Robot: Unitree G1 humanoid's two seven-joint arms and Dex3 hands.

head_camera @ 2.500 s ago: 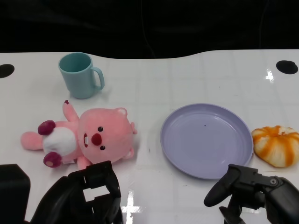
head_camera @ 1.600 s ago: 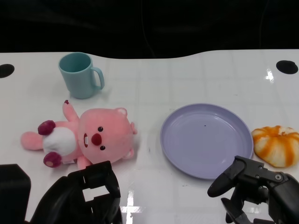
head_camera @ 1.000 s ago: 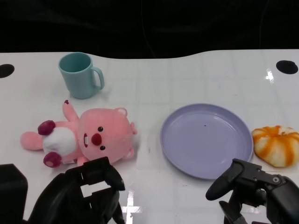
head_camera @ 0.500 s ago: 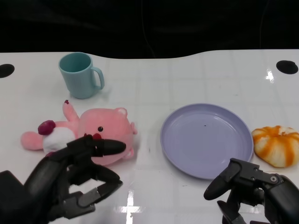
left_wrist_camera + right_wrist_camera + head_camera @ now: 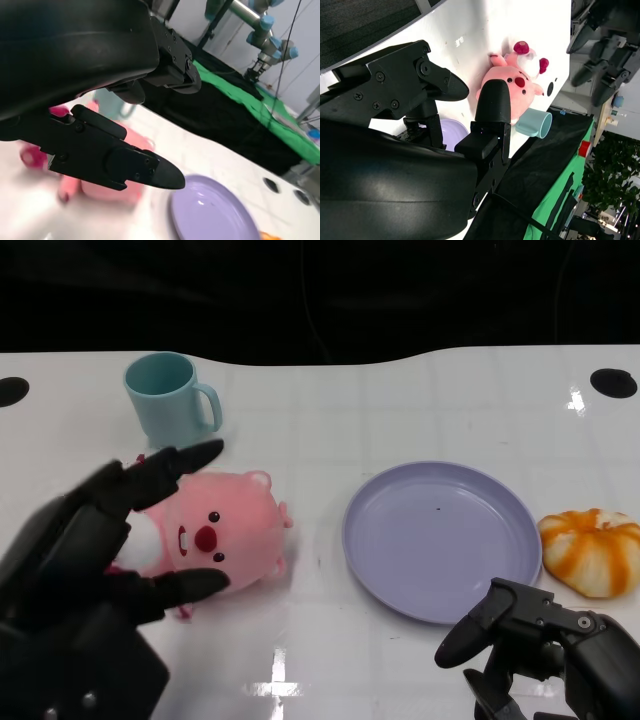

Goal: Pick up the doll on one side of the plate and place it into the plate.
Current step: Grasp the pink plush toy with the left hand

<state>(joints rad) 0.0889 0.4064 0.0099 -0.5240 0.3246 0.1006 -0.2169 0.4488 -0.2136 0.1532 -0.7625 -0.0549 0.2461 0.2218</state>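
The doll [image 5: 222, 535] is a soft pink plush animal with a round head, a dark red nose, small black eyes and a white belly. It lies on its back on the glossy white table [image 5: 420, 410], to the left of the plate [image 5: 441, 537] and apart from it. The plate is round, pale purple, smooth and shallow, with a low raised rim; nothing lies in it.

The left hand [image 5: 95, 560] is black, with hard jointed fingers. It is open, the fingers spread wide, and it holds nothing. In the head view it covers the body side of the doll, with one finger above the doll's head and one below it. Whether the fingers touch the plush cannot be told. In the left wrist view the doll [image 5: 107, 165] shows blurred behind the fingers [image 5: 125, 162], with the plate [image 5: 212, 215] beyond.

The right hand [image 5: 535, 640] is at the near edge of the table, just in front of the plate. Its fingers are bent but apart, and it holds nothing.

Behind the doll stands a teal cup [image 5: 168, 398], smooth, cylindrical, with a handle on its right side. To the right of the plate, just beside its rim, lies an orange and white ribbed pumpkin [image 5: 592, 551].
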